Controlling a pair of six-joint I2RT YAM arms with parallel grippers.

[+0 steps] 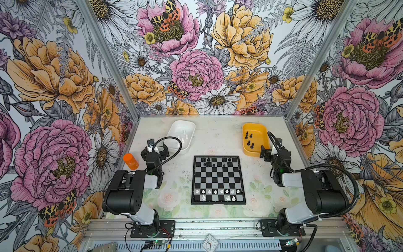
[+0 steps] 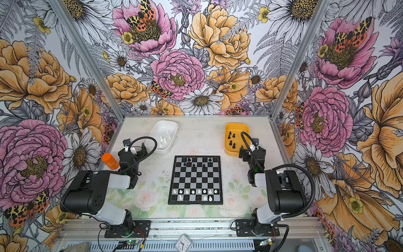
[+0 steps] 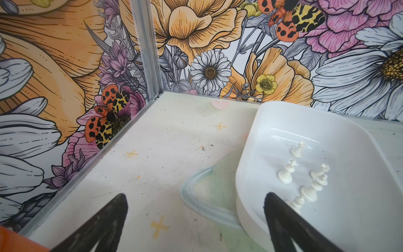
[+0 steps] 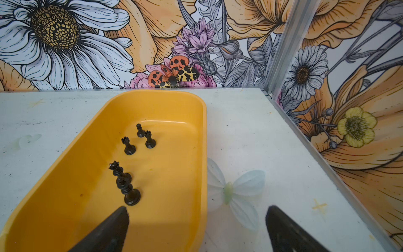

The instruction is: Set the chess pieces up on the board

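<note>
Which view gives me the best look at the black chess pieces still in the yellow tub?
Right wrist view: the glossy black plastic chess pieces stand close and large inside the yellow oblong tub, their shapes readable. Both top views show them only as tiny dark specks. The left wrist view does not show them.

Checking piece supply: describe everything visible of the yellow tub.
The yellow tub looks like glossy plastic, oblong with rounded corners, low walls and an open top. It sits flat on the table, far right, beyond the board. Five black chess pieces sit inside. The right hand, open, hovers at its near end, apparently not touching.
</note>
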